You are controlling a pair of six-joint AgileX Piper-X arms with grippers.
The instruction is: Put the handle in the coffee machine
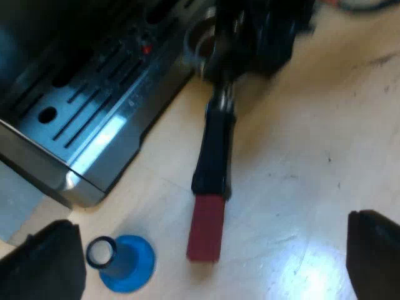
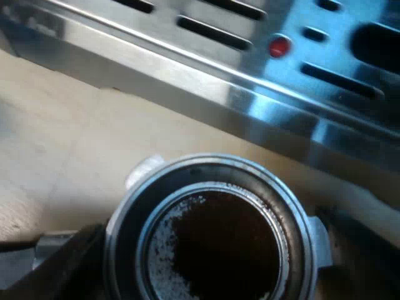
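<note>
The metal holder [image 1: 212, 147] was on the light wooden counter [image 1: 312, 162], just beside the front edge of the espresso machine [image 1: 94, 119], and not locked into it. Its dark handle pointed away from the machine and finished in the red end [image 1: 206, 228]. Whether the holder rested fully on the counter or was a little raised, I could not tell.

The right tool [image 2: 215, 250] was at the basket end of the holder. Its two black fingers [image 2: 62, 265] stood one on each side of the round metal basket [image 2: 206, 164] and pressed against the rim, so it was clenched on the holder. Seen from the right wrist, the basket was open upward and had dark ground coffee [image 2: 219, 247] inside, with some loose grains near the inner wall. Behind the basket ran the shiny metal drip tray [image 2: 250, 94] of the machine, with its long slots and a small red dot [image 2: 279, 46].

The left tool [image 1: 212, 253] hung above the counter, over the red end of the handle. Its fingers [image 1: 47, 265] were spread wide and grasped nothing.

A blue tamper [image 1: 122, 262] stood on the counter near one left finger, close to the red end but apart from it, and near the corner of the machine.
</note>
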